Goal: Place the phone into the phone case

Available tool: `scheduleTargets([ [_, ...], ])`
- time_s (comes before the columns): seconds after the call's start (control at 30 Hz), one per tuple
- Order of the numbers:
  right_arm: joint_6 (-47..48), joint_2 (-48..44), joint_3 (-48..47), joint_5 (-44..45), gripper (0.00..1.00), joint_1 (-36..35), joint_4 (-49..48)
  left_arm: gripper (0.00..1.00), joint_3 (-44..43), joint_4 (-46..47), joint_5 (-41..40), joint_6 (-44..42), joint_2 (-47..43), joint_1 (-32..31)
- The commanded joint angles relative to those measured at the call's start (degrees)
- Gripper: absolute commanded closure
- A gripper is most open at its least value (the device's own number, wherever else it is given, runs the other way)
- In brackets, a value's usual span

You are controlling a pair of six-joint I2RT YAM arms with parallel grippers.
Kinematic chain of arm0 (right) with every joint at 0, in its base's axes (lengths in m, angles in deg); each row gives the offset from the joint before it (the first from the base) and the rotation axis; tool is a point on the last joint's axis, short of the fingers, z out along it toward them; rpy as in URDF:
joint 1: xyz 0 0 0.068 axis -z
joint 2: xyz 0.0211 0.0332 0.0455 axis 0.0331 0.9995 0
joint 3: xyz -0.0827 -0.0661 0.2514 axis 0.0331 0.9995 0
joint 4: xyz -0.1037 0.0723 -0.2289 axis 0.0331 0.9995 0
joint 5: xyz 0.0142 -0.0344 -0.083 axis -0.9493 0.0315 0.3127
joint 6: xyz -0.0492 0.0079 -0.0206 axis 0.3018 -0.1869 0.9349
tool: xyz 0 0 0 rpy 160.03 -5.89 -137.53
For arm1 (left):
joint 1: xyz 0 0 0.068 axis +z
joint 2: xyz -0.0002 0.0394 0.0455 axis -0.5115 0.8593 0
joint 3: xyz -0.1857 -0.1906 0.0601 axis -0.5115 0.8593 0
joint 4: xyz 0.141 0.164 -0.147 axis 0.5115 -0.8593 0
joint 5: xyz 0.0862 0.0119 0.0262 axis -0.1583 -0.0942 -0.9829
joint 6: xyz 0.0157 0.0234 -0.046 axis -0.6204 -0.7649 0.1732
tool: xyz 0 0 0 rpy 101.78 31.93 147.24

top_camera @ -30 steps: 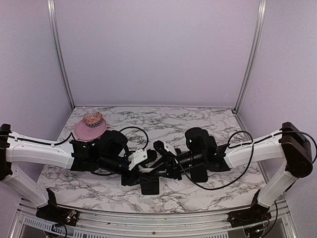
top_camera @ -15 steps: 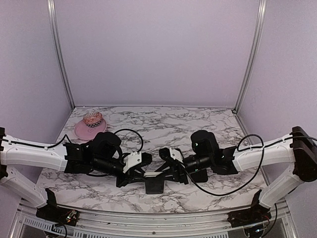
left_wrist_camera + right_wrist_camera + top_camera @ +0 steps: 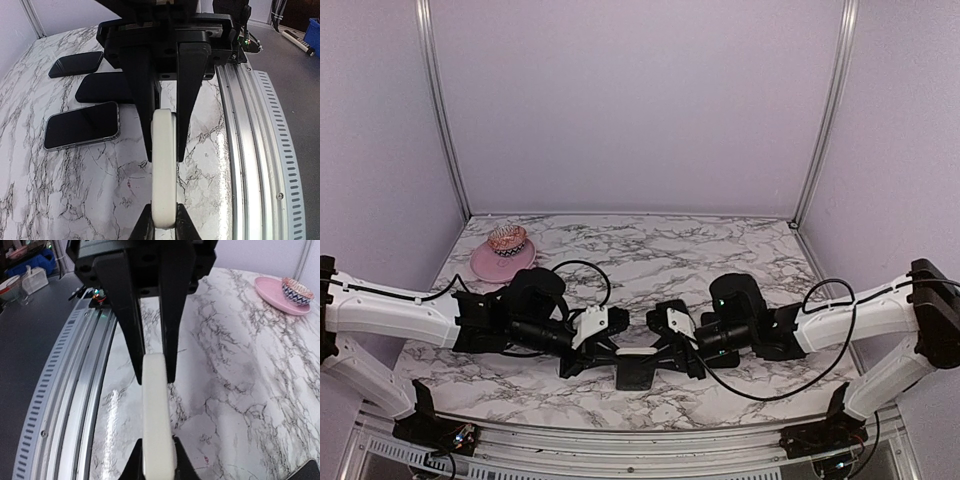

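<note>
The white case [image 3: 164, 165], held edge-on between both tools near the table's [image 3: 90, 190] front rim, looks light, thin, smooth, probably springy; grip by its ends; left tool [image 3: 162, 227] and right tool [image 3: 155, 465] each pinch one end; a phone [image 3: 82, 125] lies flat nearby.

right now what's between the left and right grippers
A white slab, seen edge-on, bridges the gap: the left gripper is shut on one end, the right gripper on the other. Both wrist views show it.
</note>
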Motion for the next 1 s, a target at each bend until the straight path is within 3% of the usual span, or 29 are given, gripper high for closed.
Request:
scheduleTargets([
  [0.0, -2.18, -2.27, -0.38, 2.09, 0.99, -0.22, -1.62, 1.0, 0.97, 0.29, -0.72, -0.83, -1.12, -0.16],
  [0.1, -2.77, -3.7, -0.54, 0.98, 1.0, -0.11, -2.04, 0.99, 1.25, 0.58, 0.22, 0.13, -1.91, -0.18],
  [0.17, -3.31, -4.52, -1.34, -0.74, 1.0, -0.11, -1.75, 0.72, 1.55, 2.05, 0.92, 1.75, -1.79, -0.13],
  [0.23, -3.88, -5.21, -2.23, -2.15, 1.0, -0.06, -1.39, 0.63, 1.88, 3.62, 2.07, 3.04, -1.39, -0.14],
  [0.37, -7.56, -5.96, -3.5, -6.45, 1.0, 0.54, -2.8, 0.55, 1.66, 4.31, 2.36, 4.98, -0.92, -0.19],
  [0.5, -12.94, -3.08, -8.79, -11.49, 1.0, 3.22, 4.36, 0.47, 3.17, 5.56, 1.17, 6.96, -3.26, -0.14],
  [0.57, -15.67, -3.69, -8.97, -13.16, 1.0, 3.45, 2.66, 0.45, 4.78, 7.74, 2.73, 7.89, -4.09, -0.14],
  [0.6, -16.77, -4.61, -8.32, -13.49, 1.0, 3.47, 0.51, 0.47, 5.18, 8.23, 3.37, 8.24, -3.97, -0.14],
  [0.7, -17.58, -6.79, -7.28, -10.95, 1.0, 3.52, -2.25, 0.82, 4.9, 8.42, 4.4, 9.17, -3.23, -0.12],
  [0.73, -17.89, -6.8, -7.59, -10.15, 1.0, 3.6, -1.75, 0.88, 4.66, 8.52, 4.6, 9.44, -3.1, -0.14],
  [0.83, -19.45, -4.06, -10.38, -10.13, 1.0, 4.52, 3.48, 0.99, 4.56, 9.04, 3.6, 10.31, -4.07, -0.06],
  [0.9, -20.37, -2.1, -11.25, -10.17, 1.0, 4.97, 6.02, 1.0, 5.4, 9.54, 1.8, 11.13, -5.47, -0.01],
  [0.93, -21.45, -1.62, -11.15, -10.12, 1.0, 5.22, 6.05, 0.79, 5.85, 9.66, 0.45, 12.11, -6.09, 0.14],
  [0.97, -22.54, -1.18, -10.94, -9.89, 1.0, 5.54, 5.9, 0.43, 6.42, 9.67, -1.91, 13.52, -6.82, 0.37],
])
